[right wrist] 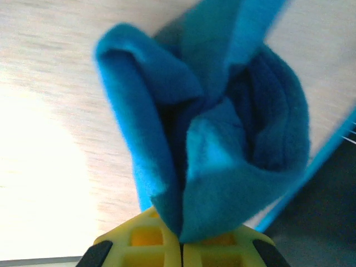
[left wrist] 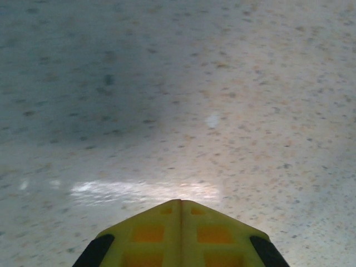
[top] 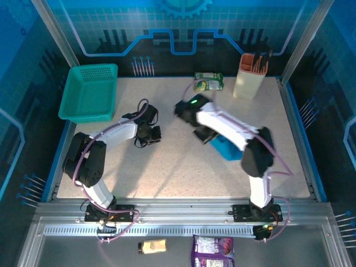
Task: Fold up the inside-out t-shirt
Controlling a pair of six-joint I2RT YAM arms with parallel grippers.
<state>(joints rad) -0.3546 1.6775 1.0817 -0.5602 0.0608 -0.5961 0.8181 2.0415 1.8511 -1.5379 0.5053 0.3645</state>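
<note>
The inside-out t-shirt point(right wrist: 222, 139) is a bunched wad of plain blue cloth hanging from my right gripper point(right wrist: 181, 239), whose yellow jaws are shut on its lower folds. From above, the t-shirt point(top: 225, 148) shows as a small blue bundle under the right arm, just right of the table's middle, with the right gripper point(top: 207, 135) beside it. My left gripper point(top: 149, 135) hovers left of centre. Its yellow jaws point(left wrist: 181, 201) are pressed together with nothing between them, over bare speckled tabletop point(left wrist: 211, 83).
A teal mesh basket point(top: 89, 92) stands at the back left. A green snack packet point(top: 208, 82) and a beige holder with utensils point(top: 250, 75) are at the back. Two packets point(top: 153, 246) point(top: 212, 253) lie below the near rail.
</note>
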